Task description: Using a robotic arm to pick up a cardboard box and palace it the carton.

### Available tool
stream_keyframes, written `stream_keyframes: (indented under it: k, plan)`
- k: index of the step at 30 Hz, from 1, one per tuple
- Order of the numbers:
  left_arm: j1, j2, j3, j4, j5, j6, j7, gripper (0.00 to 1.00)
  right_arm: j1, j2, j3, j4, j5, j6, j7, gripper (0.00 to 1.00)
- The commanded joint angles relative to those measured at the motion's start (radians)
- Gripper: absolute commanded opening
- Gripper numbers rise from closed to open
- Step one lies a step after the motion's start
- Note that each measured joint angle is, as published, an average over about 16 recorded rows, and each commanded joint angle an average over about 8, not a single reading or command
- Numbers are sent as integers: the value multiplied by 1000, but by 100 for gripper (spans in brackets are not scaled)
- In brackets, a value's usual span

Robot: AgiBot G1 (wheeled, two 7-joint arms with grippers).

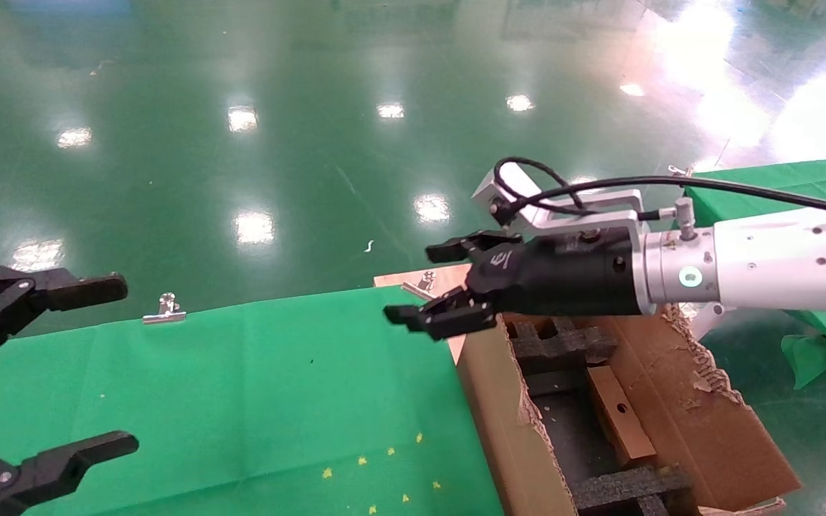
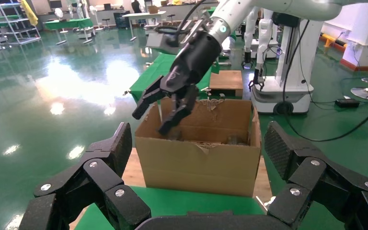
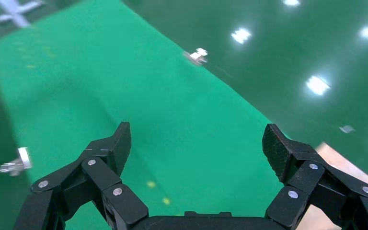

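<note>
The small brown cardboard box (image 1: 621,416) with a round hole lies inside the carton (image 1: 499,401), between black foam inserts (image 1: 563,344). The carton stands off the right end of the green table, with ragged flaps. My right gripper (image 1: 420,283), black with a white logo on the white arm, is open and empty. It hovers over the carton's far left corner and the table's right edge, apart from the box. It also shows in the left wrist view (image 2: 152,122) above the carton (image 2: 196,163). In the right wrist view the right gripper (image 3: 197,143) looks down on green cloth. My left gripper (image 1: 120,365) is open and parked at the left.
The green cloth table (image 1: 241,401) is held by metal clips (image 1: 164,309) at its far edge. A wooden board (image 1: 413,276) shows beside the carton. Another green-covered table (image 1: 779,183) stands to the right. Another robot (image 2: 287,62) stands behind the carton.
</note>
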Motion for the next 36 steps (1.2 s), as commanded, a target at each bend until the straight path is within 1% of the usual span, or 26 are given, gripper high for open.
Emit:
stream_keyframes:
  k: [1,18,23,28,36]
  plan:
    - [0,0,0,0,0,0,0,100,-31,-6,46,-3,34,-37,-45,100]
    - [0,0,0,0,0,0,0,100,-289,-57,436,-31,320,-345,-421,100]
    - [0,0,0,0,0,0,0,100,-349,-69,529,-37,387,-417,-508,100]
    - [0,0,0,0,0,0,0,100,-378,-75,574,-40,420,-451,-540,100]
    - [0,0,0,0,-1,0,0,100,-367,-73,555,-40,408,-438,-525,100]
